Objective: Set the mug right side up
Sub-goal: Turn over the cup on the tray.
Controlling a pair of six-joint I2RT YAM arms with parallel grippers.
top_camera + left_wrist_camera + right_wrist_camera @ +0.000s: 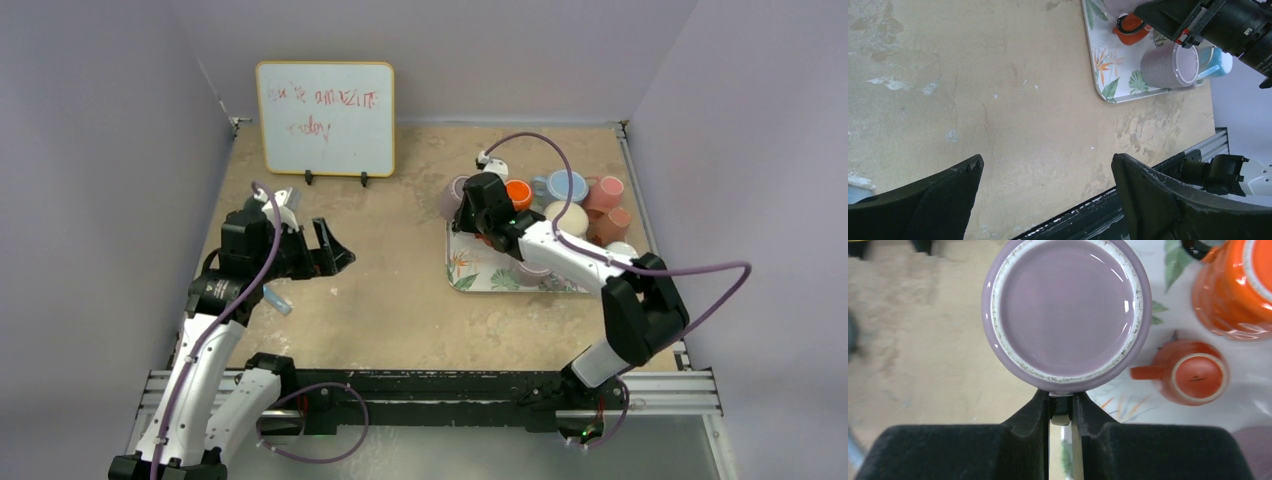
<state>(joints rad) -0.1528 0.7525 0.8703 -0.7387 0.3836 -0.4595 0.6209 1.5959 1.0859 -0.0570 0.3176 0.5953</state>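
A lilac mug (1066, 310) is upside down, its base facing the right wrist camera. My right gripper (1061, 397) is shut on the mug's handle (1061, 412), which is pinched between the fingertips. In the top view the mug (452, 198) is over the far left corner of the floral tray (470, 275), with the right gripper (472, 208) right beside it. The mug is lifted. My left gripper (335, 258) is open and empty over bare table at the left, also seen in its wrist view (1048, 170).
The tray holds several other mugs: an orange one (518, 193), a blue one (567, 185), a pink one (607, 190), a second lilac one (1168, 65) near its front edge and a small upturned orange one (1193, 372). A whiteboard (325, 118) stands at the back.
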